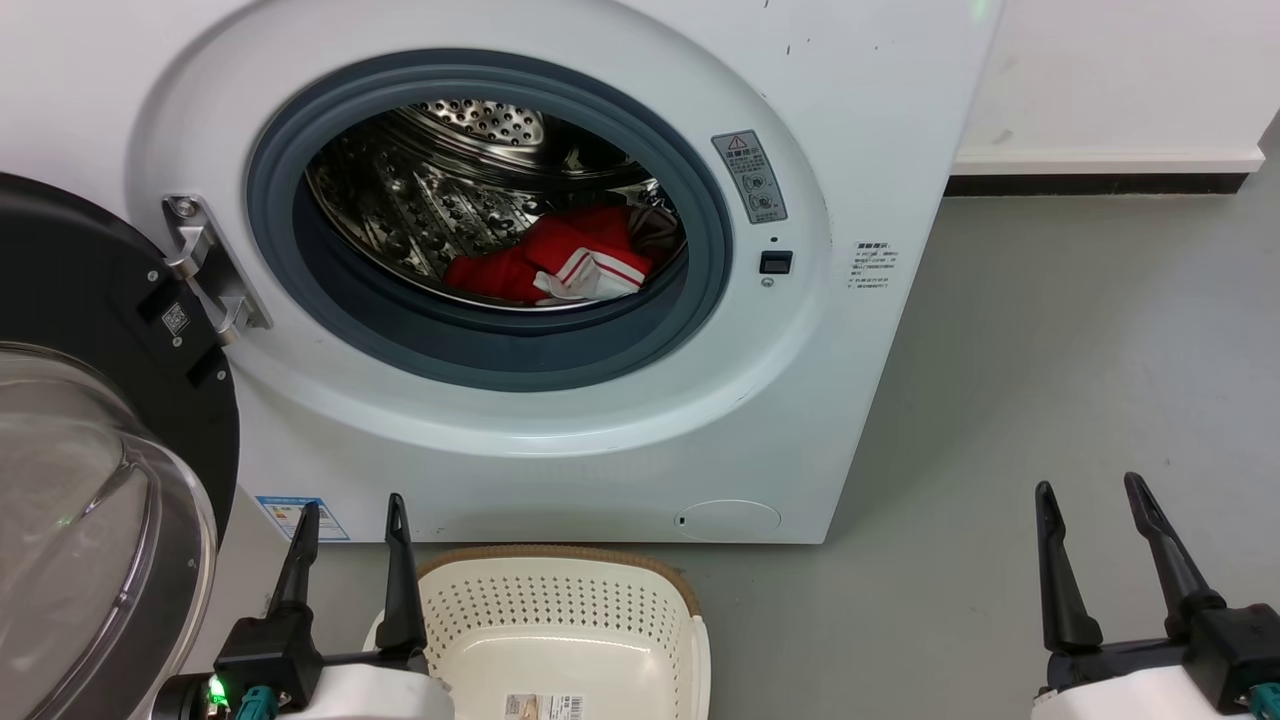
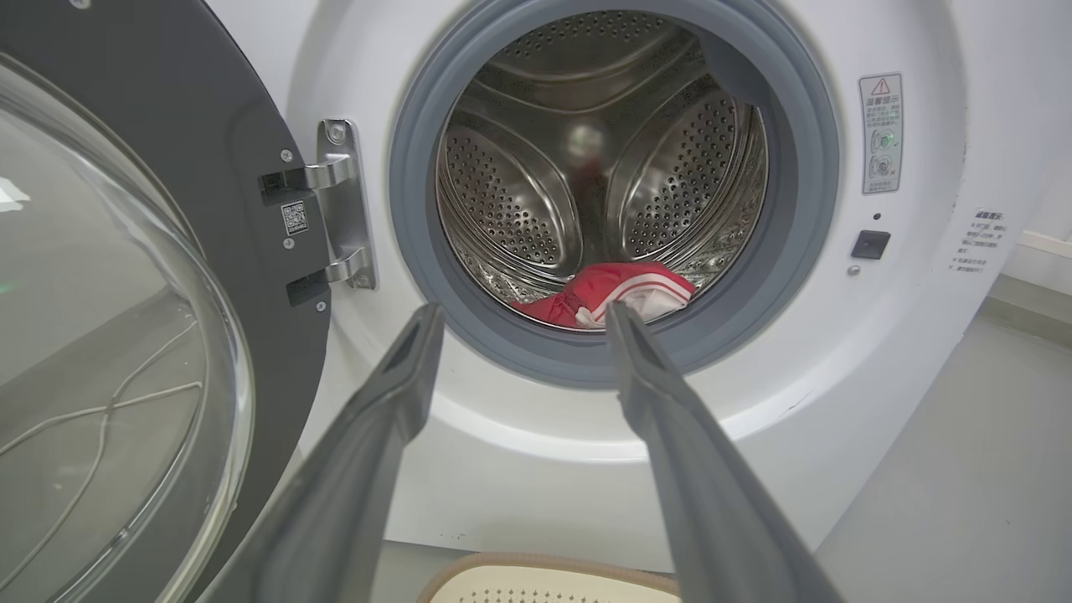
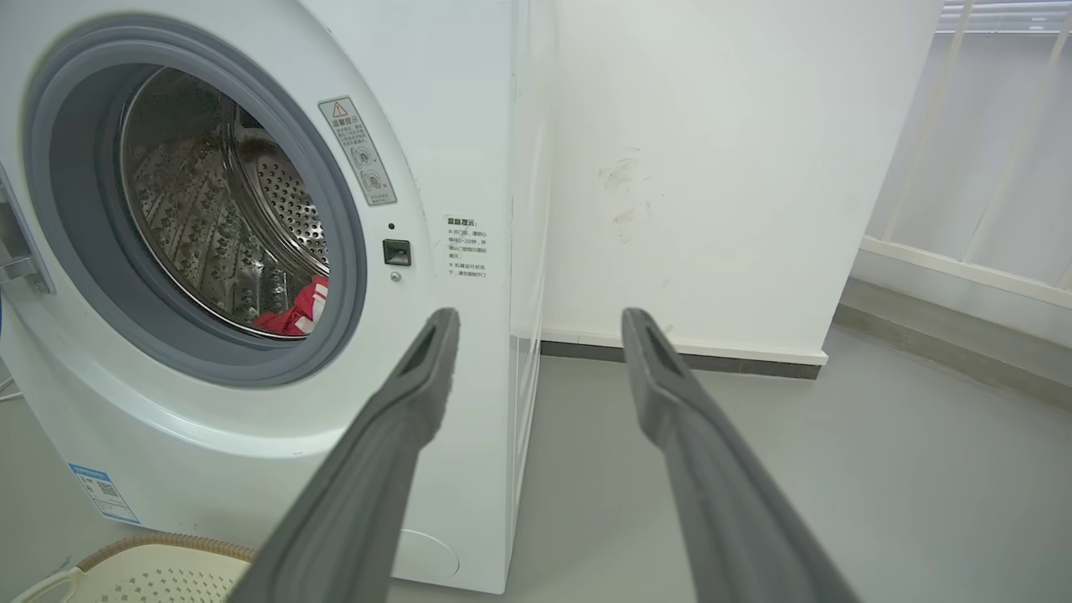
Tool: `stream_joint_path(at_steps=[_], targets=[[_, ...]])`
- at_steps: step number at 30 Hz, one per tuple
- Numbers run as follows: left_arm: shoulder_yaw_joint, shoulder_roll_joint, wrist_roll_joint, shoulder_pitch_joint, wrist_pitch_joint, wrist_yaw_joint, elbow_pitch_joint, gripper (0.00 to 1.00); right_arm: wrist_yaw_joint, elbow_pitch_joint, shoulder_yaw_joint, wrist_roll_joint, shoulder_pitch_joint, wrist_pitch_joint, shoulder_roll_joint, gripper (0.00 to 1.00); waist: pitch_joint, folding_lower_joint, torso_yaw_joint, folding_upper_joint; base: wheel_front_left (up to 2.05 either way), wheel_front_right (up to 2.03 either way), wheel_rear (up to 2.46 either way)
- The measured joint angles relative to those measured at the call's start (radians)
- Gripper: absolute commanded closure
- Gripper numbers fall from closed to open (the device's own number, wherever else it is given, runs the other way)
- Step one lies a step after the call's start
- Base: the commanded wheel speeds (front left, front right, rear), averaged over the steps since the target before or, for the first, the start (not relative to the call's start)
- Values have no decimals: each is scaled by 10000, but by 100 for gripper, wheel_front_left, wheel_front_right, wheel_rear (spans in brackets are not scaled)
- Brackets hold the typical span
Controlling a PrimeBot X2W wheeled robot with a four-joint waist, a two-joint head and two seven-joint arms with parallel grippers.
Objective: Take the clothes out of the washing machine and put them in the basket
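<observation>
Clothes point(image 1: 560, 262) lie low at the drum point(image 1: 420, 190) front edge: thin, limp, probably light. Pinch where the fabric bunches highest. Left gripper point(image 1: 353, 502) and right gripper point(image 1: 1089, 483) are both spread and empty.

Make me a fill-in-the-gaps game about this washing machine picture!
The door of the washing machine is ____.
The clothes in the drum are coloured ____.
The basket stands in ____ of the machine.
The left hand and right hand hold ____.
Missing words: open; red; front; nothing.
</observation>
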Motion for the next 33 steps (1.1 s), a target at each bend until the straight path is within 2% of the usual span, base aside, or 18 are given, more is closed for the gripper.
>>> stream_joint_path(at_steps=[18,23,27,33], targets=[[-90,2,-117,-118,-10,6,314,0,0,52,54,73,-1,0,0,0,158,0,-30,0,0,0,0],[-146,0,-82,-955,-12,-174,955,0,0,27,134,75,-189,0,-2,0,423,0,-137,0,0,0,0],[-67,6,102,-2040,-12,-510,1720,0,0,15,180,104,-303,0,-2,0,680,0,-328,0,0,0,0],[-36,263,393,-4044,-12,-920,3425,0,2,-86,286,174,-742,-2,-8,0,1289,0,-700,0,0,0,0]])
